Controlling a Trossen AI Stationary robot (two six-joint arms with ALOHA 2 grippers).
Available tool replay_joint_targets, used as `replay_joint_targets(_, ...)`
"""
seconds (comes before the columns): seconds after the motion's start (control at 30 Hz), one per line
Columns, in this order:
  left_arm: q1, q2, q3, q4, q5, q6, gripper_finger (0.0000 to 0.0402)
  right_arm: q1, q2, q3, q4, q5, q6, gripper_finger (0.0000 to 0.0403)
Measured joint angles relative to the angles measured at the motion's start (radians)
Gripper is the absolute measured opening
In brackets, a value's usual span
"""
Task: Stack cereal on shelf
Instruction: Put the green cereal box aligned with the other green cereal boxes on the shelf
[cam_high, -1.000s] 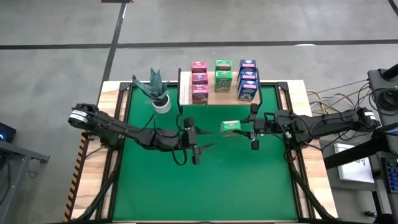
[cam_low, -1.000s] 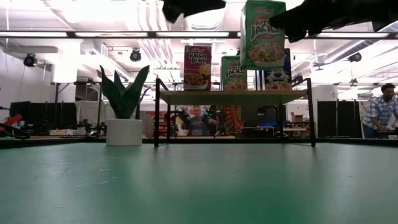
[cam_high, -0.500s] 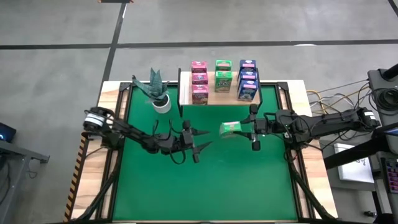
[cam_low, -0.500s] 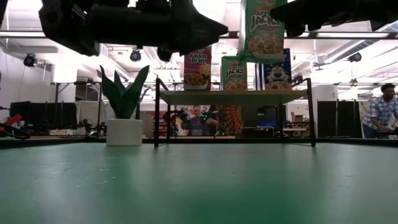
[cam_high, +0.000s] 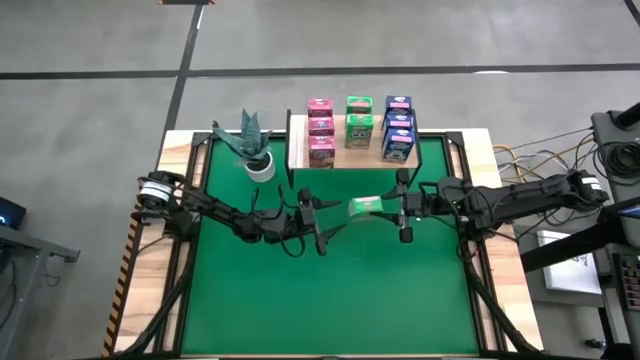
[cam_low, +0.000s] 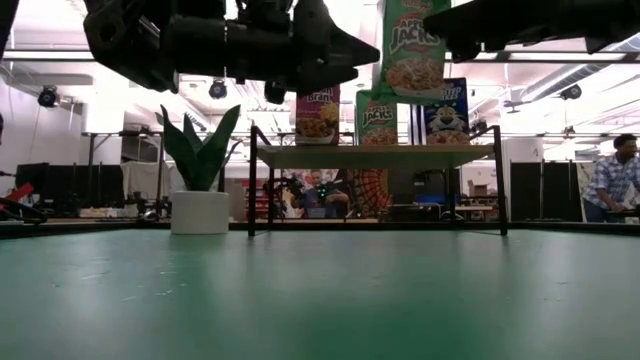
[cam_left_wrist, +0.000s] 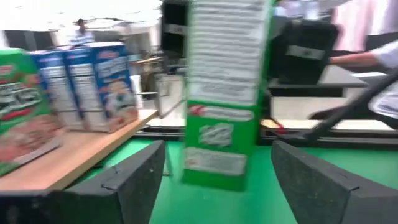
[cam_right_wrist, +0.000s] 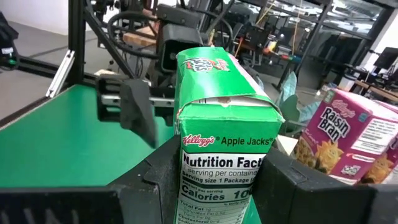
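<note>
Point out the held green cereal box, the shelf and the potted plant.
green cereal box (cam_high: 367, 206), high view, on its top face between the right gripper's fingers.
shelf (cam_high: 340, 147), high view, on bare board between the pink and green boxes.
potted plant (cam_low: 200, 212), low view, on its white pot.

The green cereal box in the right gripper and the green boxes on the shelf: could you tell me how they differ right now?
The held green box hangs in the air above the green mat, clamped by the right gripper; the shelved green boxes rest on the shelf. The held one is single; those on the shelf number two. All show the same green Apple Jacks print.
</note>
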Motion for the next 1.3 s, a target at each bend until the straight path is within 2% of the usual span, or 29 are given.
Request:
replay_joint_targets(0.1, 0.001, 0.000, -0.002, -0.001, 0.078, 0.007, 0.0287, 0.000, 0.042, 0.000, 0.040, 0.000, -0.012, 0.0148)
replay_joint_targets(0.17, 0.000, 0.000, -0.002, -0.002, 0.086, 0.007, 0.0289, 0.000, 0.067, 0.005, 0.057, 0.000, -0.012, 0.0148)
replay_joint_targets(0.53, 0.007, 0.000, -0.012, -0.018, 0.051, -0.004, 0.0290, 0.002, 0.167, 0.093, 0.065, -0.046, -0.011, 0.0148)
replay_joint_targets(0.7, 0.005, -0.002, -0.016, -0.041, -0.043, 0.001, 0.0290, 0.003, 0.170, 0.098, 0.042, -0.055, 0.007, 0.0148)
replay_joint_targets(0.9, 0.003, -0.004, -0.017, -0.041, -0.059, 0.014, 0.0290, 0.003, 0.158, 0.098, 0.054, -0.060, 0.027, 0.0148)
replay_joint_targets(1.3, 0.004, 0.000, -0.014, 0.010, 0.071, 0.025, 0.0290, 0.003, 0.226, 0.098, 0.241, -0.105, 0.063, 0.0148)
